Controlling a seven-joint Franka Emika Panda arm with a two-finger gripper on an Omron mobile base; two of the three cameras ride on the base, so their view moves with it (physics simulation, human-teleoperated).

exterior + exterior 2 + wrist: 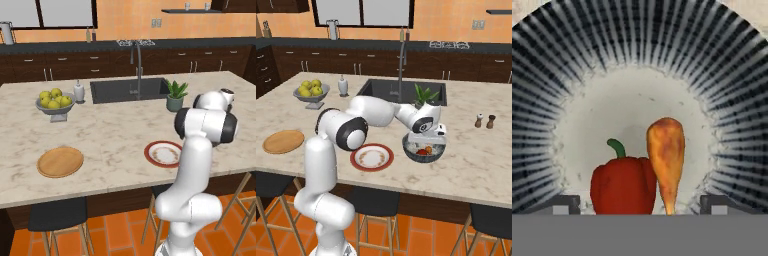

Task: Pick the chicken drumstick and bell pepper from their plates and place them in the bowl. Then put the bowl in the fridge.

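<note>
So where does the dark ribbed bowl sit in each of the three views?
Left base view: I cannot pick it out; the arm stands where it would lie, right of the red-rimmed plate.
Right base view: bowl right of centre, under the gripper, just right of the red-rimmed plate.
Hand view: its ribbed wall rings the picture.
Shared landmark: the red-rimmed plate, in both base views.
</note>
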